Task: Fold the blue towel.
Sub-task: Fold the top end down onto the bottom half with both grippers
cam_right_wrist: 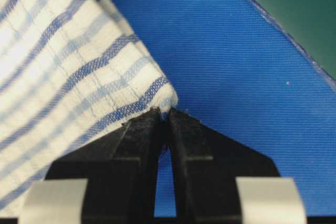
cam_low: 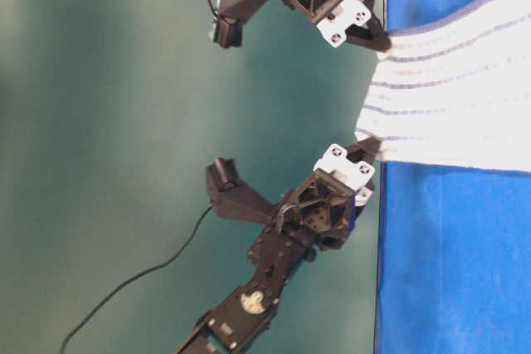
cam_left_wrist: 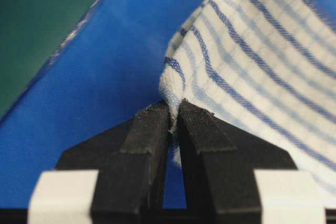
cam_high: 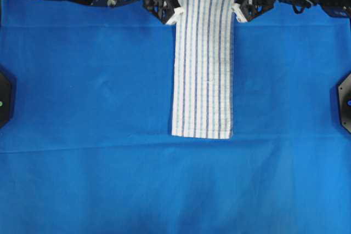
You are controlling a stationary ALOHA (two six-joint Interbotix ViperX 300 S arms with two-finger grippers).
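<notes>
From overhead, the white towel with blue stripes (cam_high: pixel 203 58) lies as a long narrow strip in the middle of the blue backdrop cloth (cam_high: pixel 88 108), its near end flat on the cloth. The left gripper (cam_high: pixel 176 5) and the right gripper (cam_high: pixel 237 5) each pinch one far corner.

In the table-level view, the towel (cam_low: pixel 456 97) stretches between both grippers and its held end is lifted off the cloth (cam_low: pixel 452 263).

The left wrist view shows the jaws pressed together on the towel corner (cam_left_wrist: pixel 173 90).

The right wrist view shows the same: jaws closed tight on the other corner (cam_right_wrist: pixel 163 98).
</notes>
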